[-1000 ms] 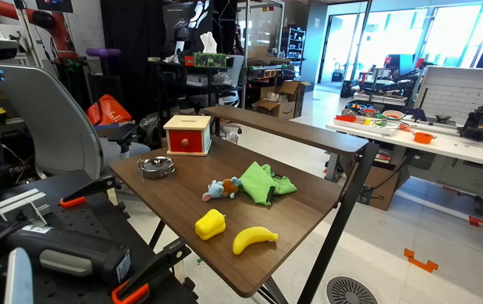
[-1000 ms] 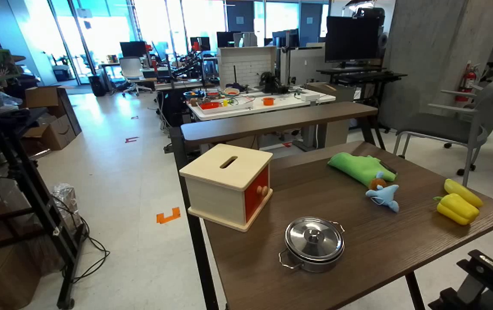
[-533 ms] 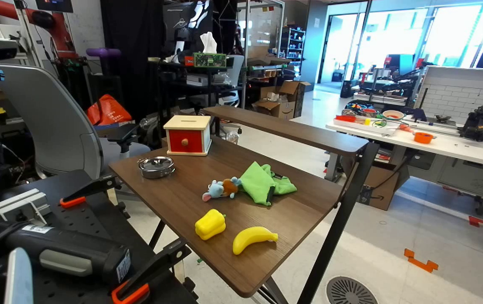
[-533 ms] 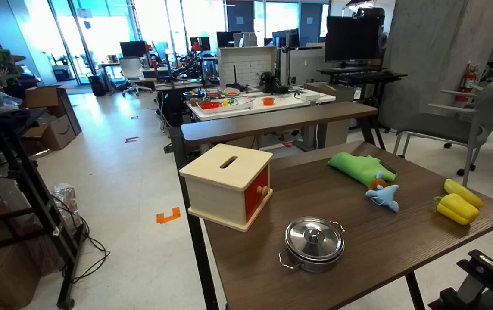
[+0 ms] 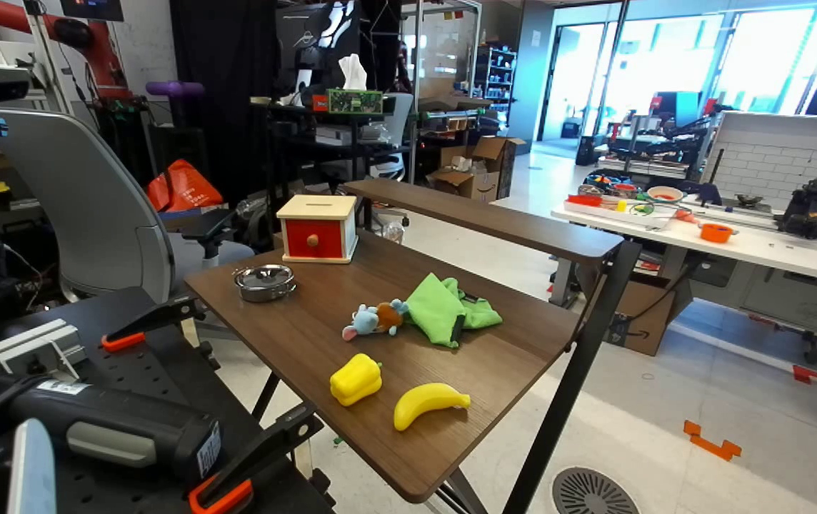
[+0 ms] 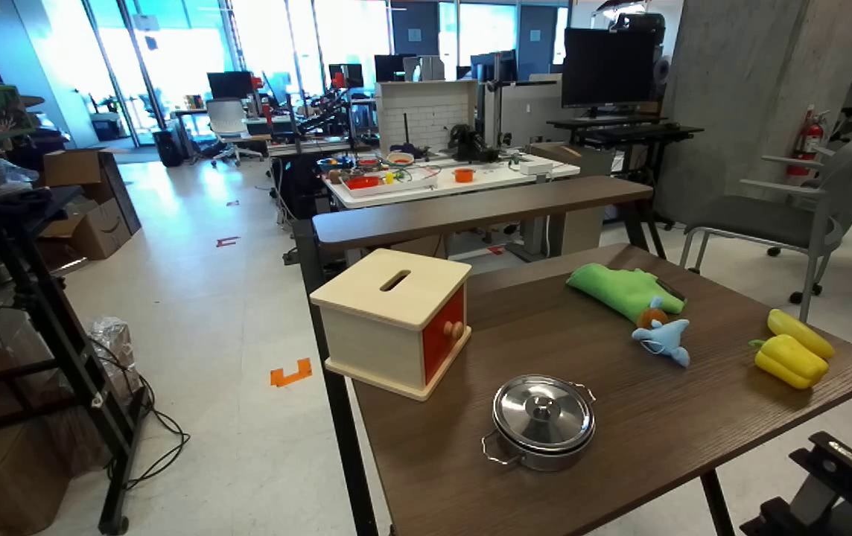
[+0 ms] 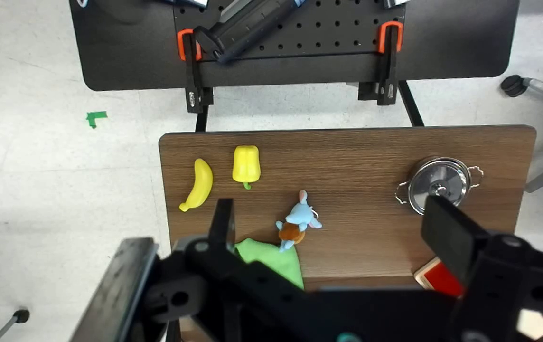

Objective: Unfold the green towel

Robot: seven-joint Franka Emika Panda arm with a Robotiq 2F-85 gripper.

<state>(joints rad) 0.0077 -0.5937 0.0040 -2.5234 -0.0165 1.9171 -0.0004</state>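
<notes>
Wrist view, and the tool (image 7: 331,213) is spread wide, gripping nothing, well above the tabletop (image 7: 357,175). Partly hidden behind it peeks the green towel (image 7: 278,259); both exterior views show it folded over on itself, a plush toy (image 7: 300,216) seemingly touching its edge. Further out: yellow pepper (image 7: 246,165), banana (image 7: 202,184), and a lidded pot (image 7: 438,183) well apart. What's changed this last second? Nothing I can spot on the tabletop from both exterior views! So the unfolding hasn't begun, I'd judge, and the toy could get dragged along when a corner lifts.
</notes>
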